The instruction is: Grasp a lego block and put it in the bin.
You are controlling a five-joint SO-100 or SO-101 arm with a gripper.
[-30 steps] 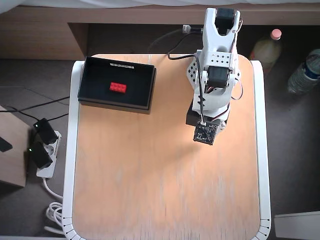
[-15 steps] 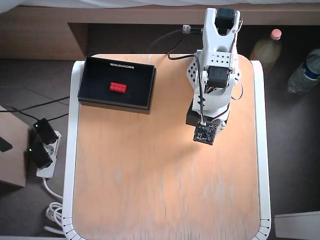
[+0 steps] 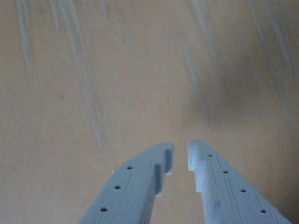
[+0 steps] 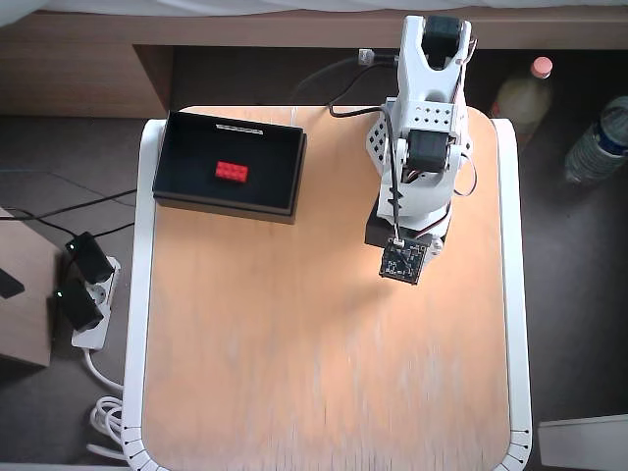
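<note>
Right then, from my remote seat I saw the red lego block (image 4: 232, 171) lying flat inside the black bin (image 4: 177, 177), roughly in the middle of its dark floor and clear of all 4 walls. The bin sat at the table's far-left corner in the overhead view, its long side running along the back edge of the wooden table (image 4: 324, 373).

The white arm (image 4: 424, 147) stood at the back right of the table, folded over itself, well apart from the bin. In that view I could make out its camera board (image 4: 403, 262) pointing down at the wood, but the fingers themselves were hidden underneath the arm.

The wrist view gave me the gripper (image 3: 181, 156) properly: 2 pale blue-grey printed fingers (image 3: 135, 186) rising from the bottom edge, their tips drawn close with only a narrow slit of tabletop between them, not quite touching. Nothing sat in that slit (only bare wood showed through it), so the hand was nearly pressed together and empty. Beyond the tips I saw just the light wood surface with pale streaks and a soft dark shadow towards the right.

Off the table, a power strip (image 4: 86, 294) lay on the floor at left and 2 bottles (image 4: 520, 93) stood at right.
</note>
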